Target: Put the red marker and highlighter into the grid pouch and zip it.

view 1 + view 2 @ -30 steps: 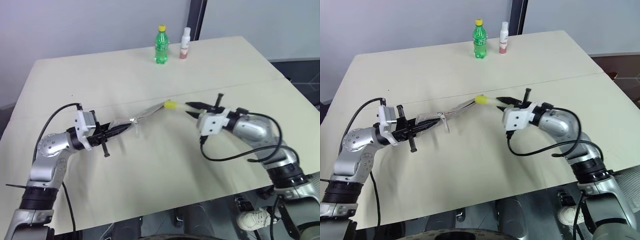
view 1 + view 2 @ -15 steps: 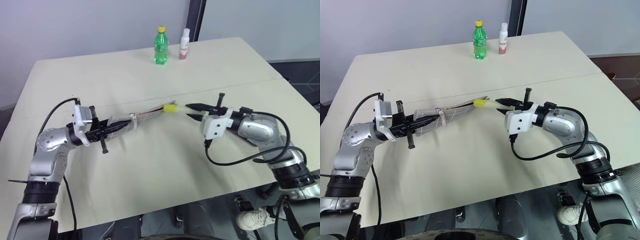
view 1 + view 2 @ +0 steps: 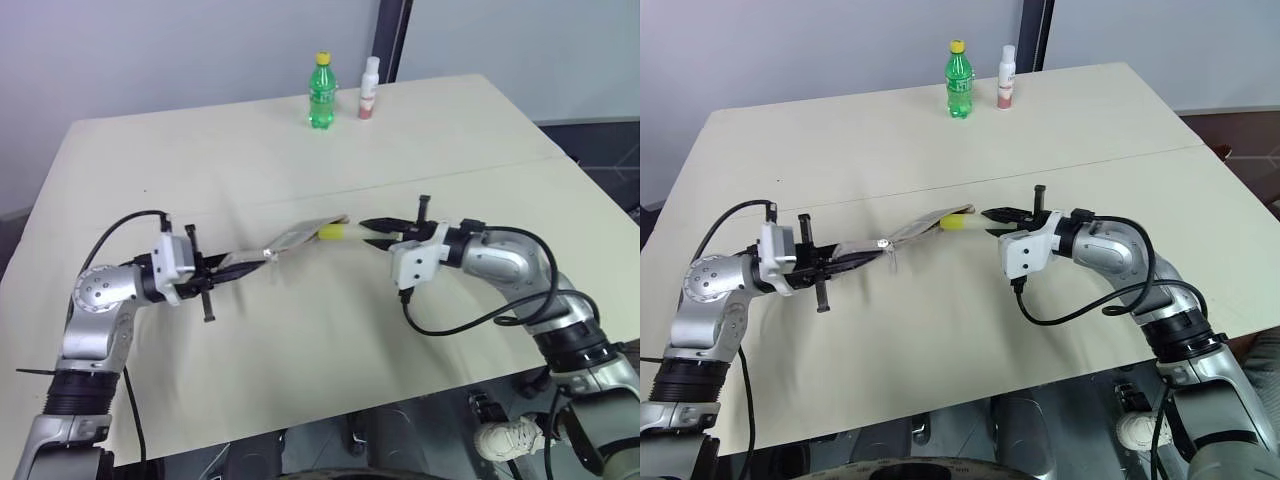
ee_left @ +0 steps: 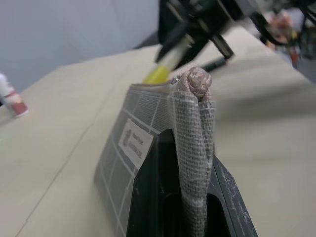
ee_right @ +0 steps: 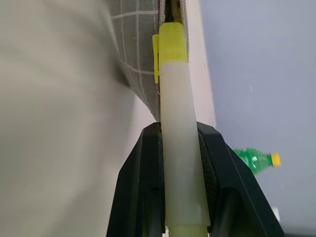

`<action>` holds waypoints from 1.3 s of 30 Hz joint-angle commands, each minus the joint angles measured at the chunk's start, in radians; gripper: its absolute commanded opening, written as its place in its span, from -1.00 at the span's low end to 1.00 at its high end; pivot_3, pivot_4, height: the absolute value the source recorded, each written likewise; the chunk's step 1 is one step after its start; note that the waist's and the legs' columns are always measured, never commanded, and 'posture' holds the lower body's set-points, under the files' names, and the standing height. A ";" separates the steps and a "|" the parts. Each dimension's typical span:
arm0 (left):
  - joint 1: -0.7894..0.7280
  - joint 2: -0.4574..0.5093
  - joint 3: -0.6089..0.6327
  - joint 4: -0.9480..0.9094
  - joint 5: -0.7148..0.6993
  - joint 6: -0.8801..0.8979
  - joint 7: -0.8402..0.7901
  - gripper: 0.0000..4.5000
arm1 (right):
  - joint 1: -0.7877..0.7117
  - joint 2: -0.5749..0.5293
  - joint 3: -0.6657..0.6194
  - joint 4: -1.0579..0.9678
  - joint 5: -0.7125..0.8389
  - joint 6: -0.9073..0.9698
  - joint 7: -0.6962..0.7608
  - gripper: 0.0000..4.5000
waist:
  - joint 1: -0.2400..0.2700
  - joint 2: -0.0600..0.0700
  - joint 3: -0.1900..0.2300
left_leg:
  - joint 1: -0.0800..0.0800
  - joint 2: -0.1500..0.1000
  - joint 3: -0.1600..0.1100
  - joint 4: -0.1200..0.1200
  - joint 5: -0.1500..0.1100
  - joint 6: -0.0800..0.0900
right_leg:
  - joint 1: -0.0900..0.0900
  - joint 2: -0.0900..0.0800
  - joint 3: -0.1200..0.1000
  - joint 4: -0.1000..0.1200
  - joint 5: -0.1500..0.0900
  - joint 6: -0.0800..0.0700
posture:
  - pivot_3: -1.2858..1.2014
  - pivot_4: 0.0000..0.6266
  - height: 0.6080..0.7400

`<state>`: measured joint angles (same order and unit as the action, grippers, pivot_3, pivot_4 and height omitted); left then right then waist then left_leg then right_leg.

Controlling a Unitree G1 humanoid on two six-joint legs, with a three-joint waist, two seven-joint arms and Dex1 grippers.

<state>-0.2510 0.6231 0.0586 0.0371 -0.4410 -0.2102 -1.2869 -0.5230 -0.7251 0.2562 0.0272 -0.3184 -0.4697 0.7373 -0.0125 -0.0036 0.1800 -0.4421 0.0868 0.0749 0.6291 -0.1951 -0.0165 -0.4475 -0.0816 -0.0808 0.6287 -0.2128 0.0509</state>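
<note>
While the left gripper [image 3: 222, 273] is clamped fully shut on one end of the grid pouch [image 3: 290, 238], holding it off the table [image 3: 300, 340], the right gripper [image 3: 372, 228] pinches the highlighter [image 3: 338, 233], jaws narrowly apart around its barrel. Yellow cap is right at the pouch's open mouth, tip just entering. Red marker can't be made out, maybe already inside. Left to do: finish inserting the highlighter, release it, zip up.
</note>
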 commanded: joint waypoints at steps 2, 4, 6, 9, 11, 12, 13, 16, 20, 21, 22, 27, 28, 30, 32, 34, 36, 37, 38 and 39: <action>-0.042 -0.009 -0.010 -0.036 0.011 -0.078 -0.016 -1.00 | -0.031 0.015 0.030 -0.026 -0.007 -0.015 0.026 -0.86 | 0.003 0.000 0.000 | 0.000 0.000 0.000 0.000 0.000 0.000 | 0.000 0.000 0.000 0.000 0.000 0.000 | 0.03 -0.52 1.00; -0.048 -0.010 -0.015 -0.040 0.011 -0.090 -0.026 -1.00 | -0.033 0.023 0.035 -0.031 0.000 -0.032 0.026 -0.86 | 0.003 0.000 0.000 | 0.000 0.000 0.000 0.000 0.000 0.000 | 0.000 0.000 0.000 0.000 0.000 0.000 | 0.03 -0.52 1.00; -0.051 -0.010 -0.018 -0.043 0.009 -0.098 -0.035 -1.00 | -0.036 0.033 0.034 -0.034 0.007 -0.043 0.022 -0.86 | 0.002 0.000 0.000 | 0.000 0.000 0.000 0.000 0.000 0.000 | 0.000 0.000 0.000 0.000 0.000 0.000 | 0.03 -0.52 1.00; -0.056 -0.018 -0.027 -0.066 -0.005 -0.090 -0.034 -1.00 | -0.043 0.043 0.046 -0.041 0.012 -0.090 0.028 -0.86 | 0.000 0.000 0.000 | 0.000 0.000 0.000 0.000 0.000 0.001 | 0.000 0.000 0.000 0.000 0.000 0.000 | 0.03 -0.52 1.00; -0.063 -0.024 -0.030 -0.076 -0.010 -0.089 -0.032 -1.00 | -0.044 0.046 0.059 -0.043 0.018 -0.114 0.039 -0.86 | 0.001 0.000 0.000 | 0.000 0.000 0.000 0.000 0.000 0.001 | 0.000 0.000 0.000 0.000 0.000 0.000 | 0.03 -0.52 1.00; -0.069 -0.027 -0.031 -0.077 -0.013 -0.090 -0.030 -1.00 | -0.044 0.050 0.064 -0.043 0.024 -0.122 0.044 -0.86 | 0.001 0.000 0.000 | 0.000 0.000 0.000 0.000 0.000 0.001 | 0.000 0.000 0.000 0.000 0.000 0.000 | 0.03 -0.52 1.00; -0.074 -0.028 -0.030 -0.077 -0.014 -0.083 -0.026 -1.00 | -0.046 0.054 0.066 -0.045 0.027 -0.122 0.047 -0.86 | 0.001 0.000 0.000 | 0.000 0.000 0.000 0.000 0.000 0.001 | 0.000 0.000 0.000 0.001 0.000 0.000 | 0.03 -0.52 1.00; -0.090 -0.024 -0.016 -0.032 -0.006 -0.088 -0.024 -1.00 | -0.051 0.055 0.056 -0.036 0.042 -0.104 0.051 -0.86 | 0.001 0.000 0.000 | 0.000 0.000 0.000 0.000 0.000 0.001 | 0.000 0.000 0.000 0.001 0.000 0.000 | 0.03 -0.52 1.00; -0.103 -0.017 0.005 0.033 -0.003 -0.128 -0.035 -1.00 | -0.046 0.025 0.035 -0.016 0.047 -0.112 0.050 -0.86 | 0.001 0.000 0.000 | 0.000 0.000 0.000 0.001 0.000 0.001 | 0.000 0.000 0.000 0.000 0.000 0.000 | 0.03 -0.52 1.00; -0.109 -0.021 0.007 0.036 -0.013 -0.124 -0.029 -1.00 | -0.043 0.024 0.035 -0.018 0.054 -0.112 0.052 -0.86 | 0.001 0.000 0.000 | 0.000 0.000 0.000 0.001 0.000 0.001 | 0.000 0.000 0.000 0.000 0.000 0.000 | 0.03 -0.52 1.00; -0.113 -0.027 0.001 0.033 -0.016 -0.125 -0.028 -1.00 | -0.040 0.035 0.040 -0.029 0.069 -0.103 0.055 -0.86 | 0.001 0.000 0.000 | 0.000 0.000 0.000 0.001 0.000 0.001 | 0.000 0.000 0.000 0.000 0.000 0.000 | 0.03 -0.52 1.00; -0.120 -0.068 -0.025 0.015 -0.018 -0.129 -0.019 -1.00 | -0.050 0.104 0.059 -0.059 0.124 -0.045 0.073 -0.86 | 0.001 0.000 0.000 | 0.000 0.000 0.000 0.000 0.000 0.001 | 0.000 0.000 0.000 0.001 0.000 0.000 | 0.03 -0.52 1.00; -0.122 -0.072 -0.024 0.015 -0.019 -0.125 -0.018 -1.00 | -0.052 0.110 0.062 -0.058 0.128 -0.048 0.080 -0.86 | 0.001 0.000 0.000 | 0.000 0.000 0.000 0.000 0.001 0.001 | 0.000 0.000 0.000 0.001 0.000 0.000 | 0.03 -0.52 1.00; -0.129 -0.082 -0.020 0.011 -0.026 -0.114 -0.008 -1.00 | -0.046 0.141 0.061 -0.075 0.180 -0.013 0.090 -0.86 | 0.002 0.000 0.000 | 0.000 0.000 0.000 0.000 0.001 0.001 | 0.000 0.000 0.000 0.001 0.000 0.000 | 0.03 -0.52 1.00; -0.134 -0.090 -0.017 0.003 -0.035 -0.103 0.006 -1.00 | -0.033 0.160 0.063 -0.095 0.238 0.031 0.117 -0.86 | 0.002 0.000 0.000 | 0.000 0.000 0.000 0.000 0.001 0.001 | 0.000 0.000 0.000 0.001 0.000 0.000 | 0.03 -0.52 1.00; -0.133 -0.095 -0.015 -0.003 -0.038 -0.100 0.016 -1.00 | -0.016 0.162 0.062 -0.099 0.254 0.040 0.133 -0.40 | 0.002 0.000 0.000 | 0.000 0.000 0.000 0.000 0.001 0.001 | 0.001 0.000 0.000 0.001 0.000 0.000 | 0.03 -0.52 1.00; -0.124 -0.096 -0.015 -0.001 -0.031 -0.108 0.018 -1.00 | 0.001 0.152 0.053 -0.100 0.267 0.049 0.144 -0.05 | 0.002 0.000 0.000 | 0.000 0.000 0.000 0.001 0.001 0.001 | 0.001 0.000 0.000 0.001 0.000 0.000 | 0.03 -0.52 1.00; -0.117 -0.095 -0.013 0.001 -0.026 -0.110 0.020 -1.00 | 0.011 0.144 0.043 -0.103 0.268 0.051 0.144 0.18 | 0.002 0.000 0.000 | 0.000 0.000 0.000 0.001 0.001 0.001 | 0.001 0.000 0.000 0.001 0.000 0.000 | 0.03 -0.52 1.00; -0.111 -0.094 -0.011 0.002 -0.025 -0.109 0.022 -1.00 | 0.020 0.136 0.031 -0.108 0.270 0.059 0.141 0.42 | 0.002 0.000 0.000 | 0.000 0.000 -0.001 0.001 0.001 0.001 | 0.001 0.000 0.000 0.001 0.000 0.000 | 0.03 -0.52 1.00; -0.103 -0.092 -0.009 0.001 -0.024 -0.109 0.021 -1.00 | 0.034 0.123 0.014 -0.122 0.284 0.073 0.144 0.64 | 0.002 0.000 0.000 | 0.000 0.000 0.000 0.001 0.001 0.001 | 0.001 0.000 0.000 0.001 0.000 0.000 | 0.03 -0.52 1.00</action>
<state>-0.3574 0.5231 0.0152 0.0673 -0.4446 -0.3098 -1.2866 -0.5059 -0.5741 0.3148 -0.0584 -0.0641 -0.4114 0.8752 -0.0101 -0.0036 0.1800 -0.4421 0.0866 0.0744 0.6301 -0.1945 -0.0157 -0.4462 -0.0814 -0.0808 0.6298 -0.2125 0.0509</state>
